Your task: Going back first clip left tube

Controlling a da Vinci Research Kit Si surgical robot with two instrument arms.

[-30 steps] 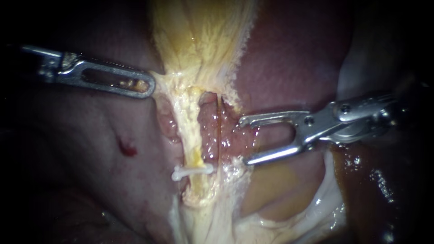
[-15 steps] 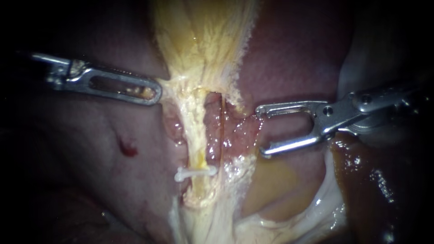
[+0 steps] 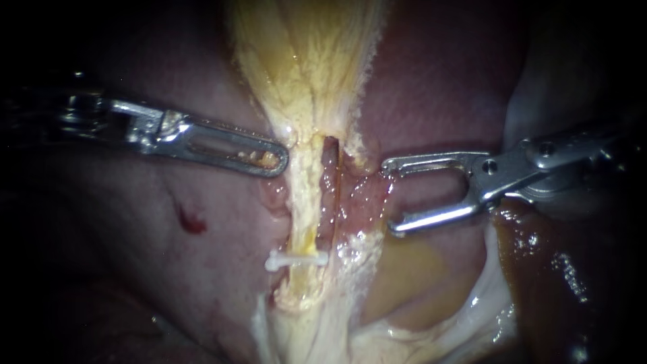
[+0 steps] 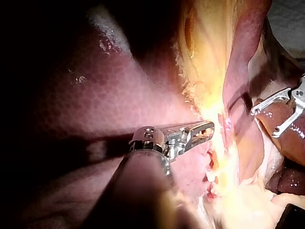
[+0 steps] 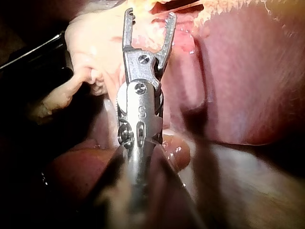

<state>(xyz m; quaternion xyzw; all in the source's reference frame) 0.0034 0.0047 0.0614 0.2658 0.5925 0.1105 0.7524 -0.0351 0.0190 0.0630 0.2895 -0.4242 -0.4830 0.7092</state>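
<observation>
The white clip (image 3: 296, 259) sits across your left tube (image 3: 304, 202). Beyond the clip and to its right, your right instrument (image 3: 388, 197) has its jaws wide apart and empty. Beyond the clip and to its left, your left instrument (image 3: 273, 159) has its jaws clamped on yellow tissue (image 3: 306, 74).

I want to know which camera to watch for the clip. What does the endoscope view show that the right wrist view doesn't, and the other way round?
Only the endoscope view: the white clip across the left tube, and the left instrument, its tip at the yellow tissue.
Only the right wrist view: the shaft of the right instrument behind its joint.
Both: the right instrument, jaws open and holding nothing, and the liver.
</observation>
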